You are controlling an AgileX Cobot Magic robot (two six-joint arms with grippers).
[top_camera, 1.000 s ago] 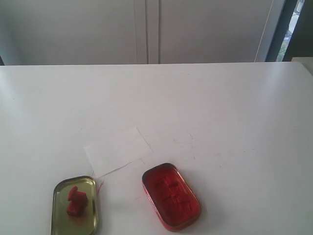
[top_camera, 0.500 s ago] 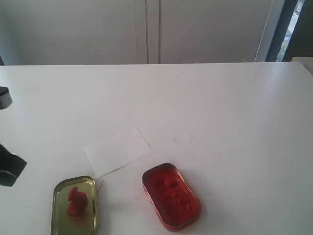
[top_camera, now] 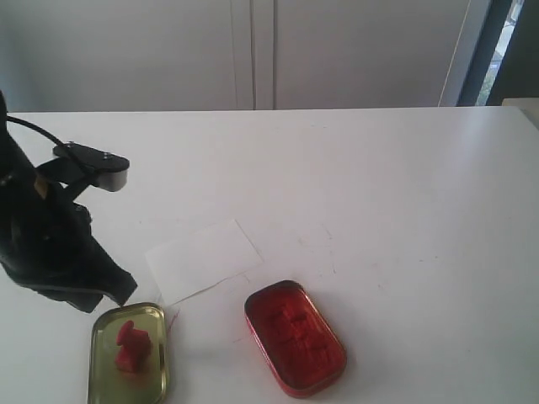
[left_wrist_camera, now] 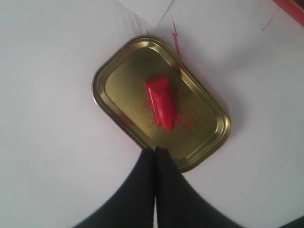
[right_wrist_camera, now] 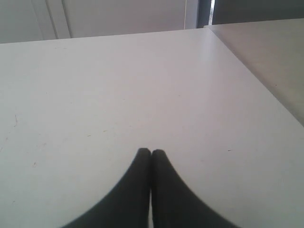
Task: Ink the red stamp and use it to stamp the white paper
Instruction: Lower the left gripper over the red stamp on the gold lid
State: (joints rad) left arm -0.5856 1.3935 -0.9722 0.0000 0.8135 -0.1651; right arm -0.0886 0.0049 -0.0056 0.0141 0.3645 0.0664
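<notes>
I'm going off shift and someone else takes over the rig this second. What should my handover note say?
Left gripper: shut, empty, hovering at the edge of the gold tin lid.
Right gripper: shut, empty, over bare table, out of the exterior view.
Red stamp: sits in the lid, not gripped.
White paper: flat on the table just beyond the lid; no imprint shows.
Red ink tin: open, to the right of the lid.
Done: nothing yet.
Left: open the left gripper, take the stamp, press it on the ink, then stamp the paper.
</notes>
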